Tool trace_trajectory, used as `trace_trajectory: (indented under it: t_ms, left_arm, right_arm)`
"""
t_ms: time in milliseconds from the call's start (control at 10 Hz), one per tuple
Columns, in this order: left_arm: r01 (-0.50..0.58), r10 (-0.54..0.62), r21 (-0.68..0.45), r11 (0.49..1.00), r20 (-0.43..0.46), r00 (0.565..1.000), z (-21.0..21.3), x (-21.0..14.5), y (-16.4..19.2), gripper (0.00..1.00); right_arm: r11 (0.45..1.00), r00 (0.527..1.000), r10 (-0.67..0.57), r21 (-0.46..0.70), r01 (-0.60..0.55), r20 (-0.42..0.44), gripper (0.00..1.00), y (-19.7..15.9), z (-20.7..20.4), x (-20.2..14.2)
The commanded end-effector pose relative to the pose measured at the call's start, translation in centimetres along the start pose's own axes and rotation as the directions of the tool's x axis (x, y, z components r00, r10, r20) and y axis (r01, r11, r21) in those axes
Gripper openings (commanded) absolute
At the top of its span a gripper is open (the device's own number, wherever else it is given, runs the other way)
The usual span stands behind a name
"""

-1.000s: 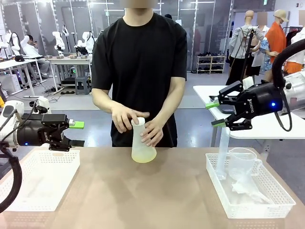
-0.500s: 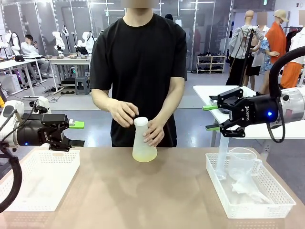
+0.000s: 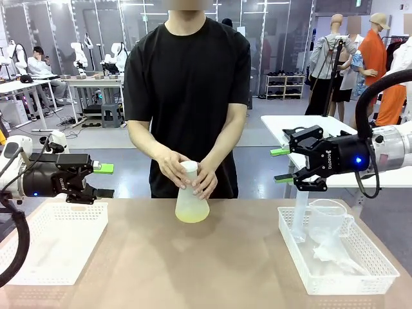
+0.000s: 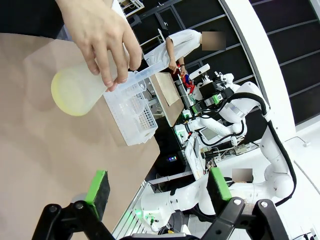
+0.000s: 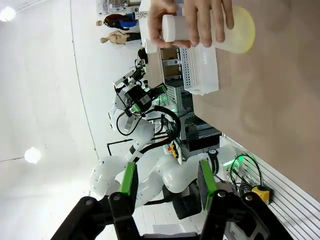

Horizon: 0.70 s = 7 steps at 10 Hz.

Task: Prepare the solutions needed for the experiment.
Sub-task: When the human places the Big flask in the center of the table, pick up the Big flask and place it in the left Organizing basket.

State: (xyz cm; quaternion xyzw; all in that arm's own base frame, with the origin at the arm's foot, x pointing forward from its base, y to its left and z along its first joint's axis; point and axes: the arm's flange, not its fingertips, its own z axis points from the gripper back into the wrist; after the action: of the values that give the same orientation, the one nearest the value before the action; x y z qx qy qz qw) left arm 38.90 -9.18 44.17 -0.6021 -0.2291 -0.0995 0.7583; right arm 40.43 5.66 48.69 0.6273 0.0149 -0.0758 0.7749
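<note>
My left hand (image 3: 105, 181) hangs over the near left of the worktop (image 3: 193, 264), above the far edge of a white basket (image 3: 64, 205) whose near corner is cut off by the picture's edge. Its jaws stand apart with nothing between them, and in my left wrist view the gap between the green pads (image 4: 97, 187) frames the worktop's edge and part of a white robot arm beyond it. My right hand (image 3: 280, 165) is raised at the right, above the far corner of a second basket (image 3: 335, 286). It too is spread wide and empty, as my right wrist view (image 5: 168, 181) shows. The solution (image 3: 192, 216) is a thin pale yellow-green layer in the wide base of a translucent flask (image 3: 192, 203) at the far middle of the worktop, well apart from both of my hands. The person's hands (image 3: 170, 166) wrap the flask's neck from both sides, so most of the neck is hidden and only the white top (image 3: 188, 166) pokes out. The flask looks slightly tilted, and I cannot tell whether its base rests on the worktop or is just lifted. From my left wrist the tinted base (image 4: 70, 95) faces me below the person's fingers (image 4: 107, 45). From my right wrist the flask (image 5: 220, 35) lies sideways under the knuckles. In the right basket stand a clear cylinder (image 3: 300, 215) and a clear jug (image 3: 328, 219). Something crumpled and see-through lies beside them, too faint to make out.
</note>
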Motion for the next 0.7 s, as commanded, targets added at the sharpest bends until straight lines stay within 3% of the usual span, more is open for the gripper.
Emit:
trace_trajectory:
  t_ms: [0, 200, 300, 600]
  left_arm:
    - [-0.016, 0.017, -0.025, 1.0, 0.023, 1.0, -0.26, 0.09, -0.18, 1.0]
    - [-0.016, 0.017, -0.025, 1.0, 0.023, 1.0, -0.26, 0.09, -0.18, 1.0]
    - [-0.016, 0.017, -0.025, 1.0, 0.023, 1.0, -0.26, 0.09, -0.18, 1.0]
    - [-0.016, 0.017, -0.025, 1.0, 0.023, 1.0, -0.26, 0.09, -0.18, 1.0]
  right_arm:
    - [1.0, 1.0, -0.002, 0.0, 0.002, 0.005, 0.62, 0.01, 0.16, 0.03]
    - [1.0, 1.0, -0.002, 0.0, 0.002, 0.005, 0.62, 0.01, 0.16, 0.03]
    - [1.0, 1.0, -0.001, 0.0, 0.001, 0.004, 0.81, -0.03, 0.17, 0.04]
    - [1.0, 1.0, -0.001, 0.0, 0.001, 0.006, 0.81, -0.05, 0.24, 0.06]
